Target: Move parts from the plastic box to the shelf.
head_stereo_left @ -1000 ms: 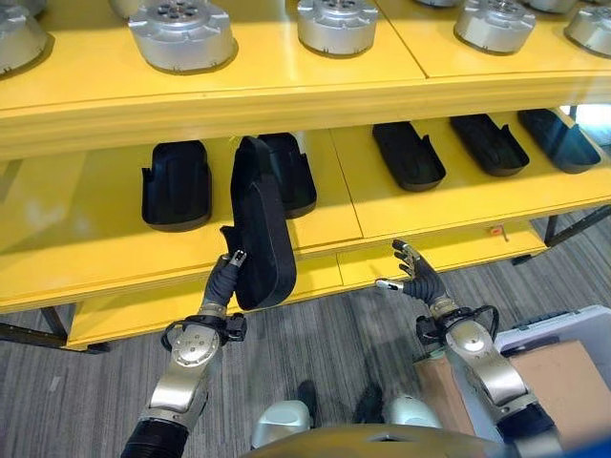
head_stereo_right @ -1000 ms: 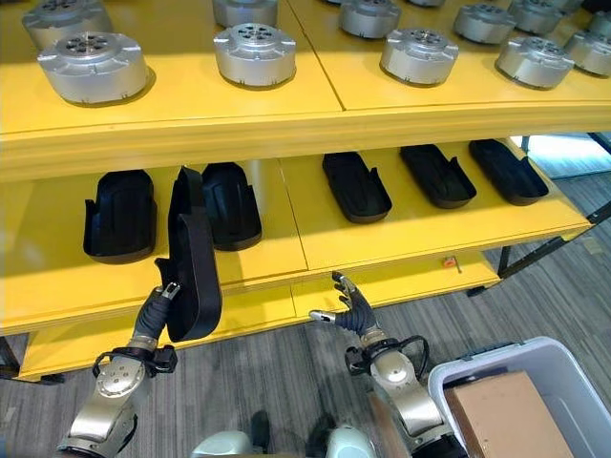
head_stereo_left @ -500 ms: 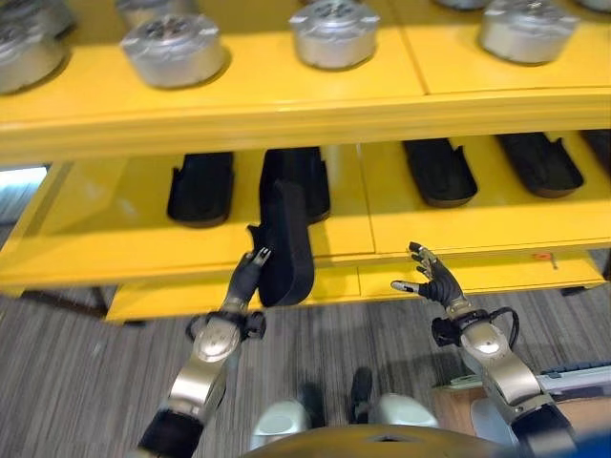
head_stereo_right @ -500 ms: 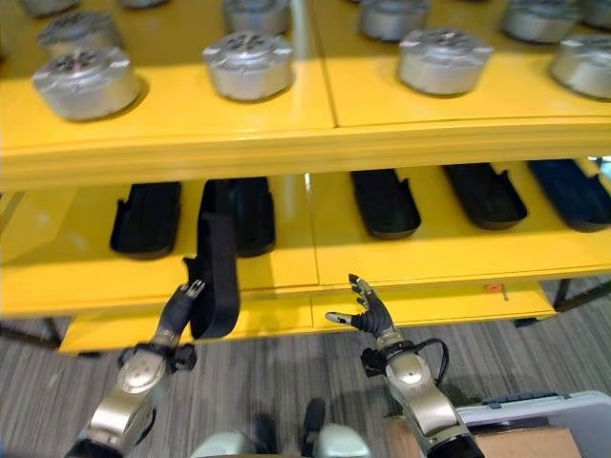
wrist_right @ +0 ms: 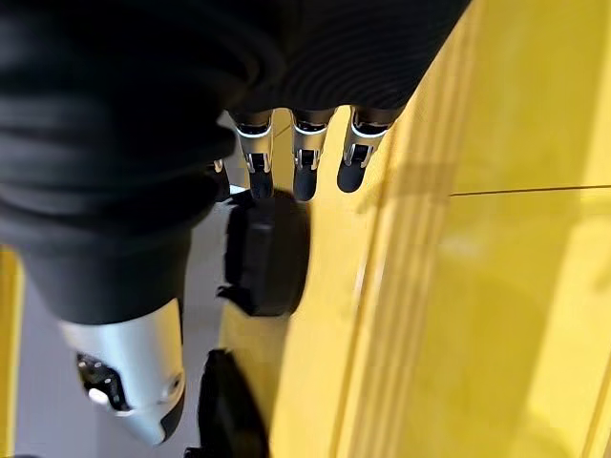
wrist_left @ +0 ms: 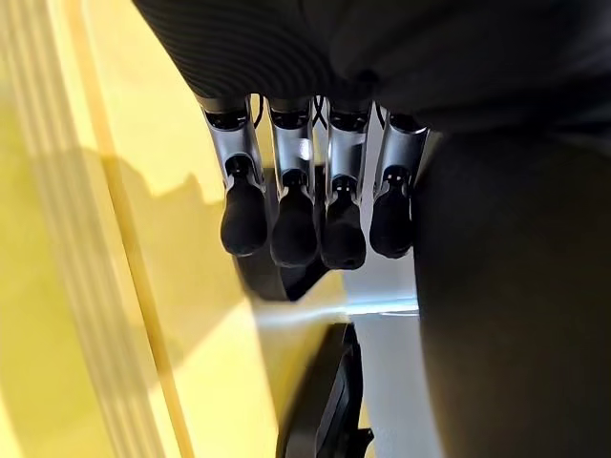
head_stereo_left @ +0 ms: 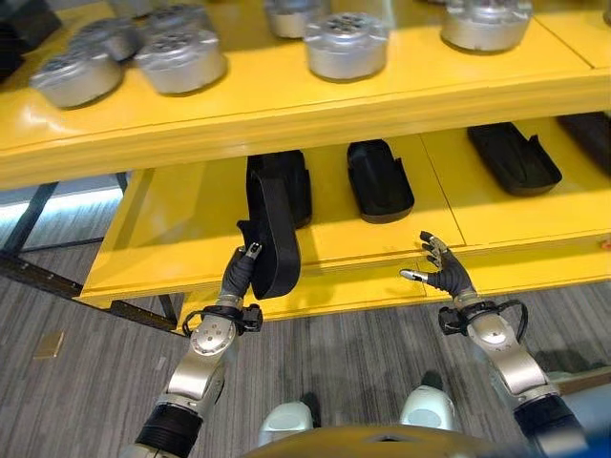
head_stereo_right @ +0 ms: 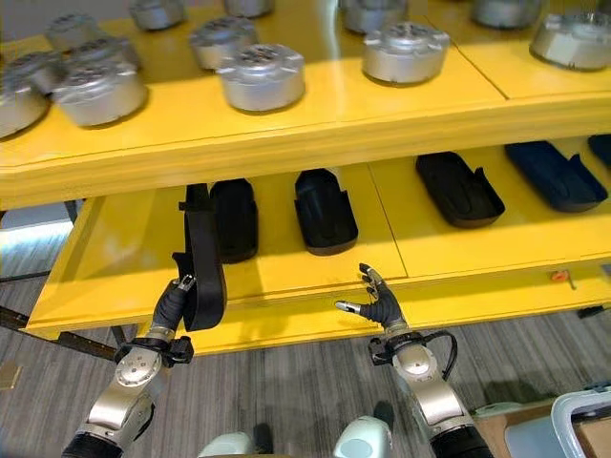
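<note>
While no legible writing shows, the yellow shelf [head_stereo_left: 172,215] carries silver round parts [head_stereo_left: 346,44] on its upper tier and black tray-shaped parts [head_stereo_left: 379,179] on its middle tier, five lying flat in the right eye view. A sixth black part [head_stereo_left: 270,229] stands on edge at the middle tier's front edge, grasped by the left hand [head_stereo_left: 239,275]. Beside that edge, the right hand [head_stereo_left: 447,277] hovers, fingers spread and empty.
</note>
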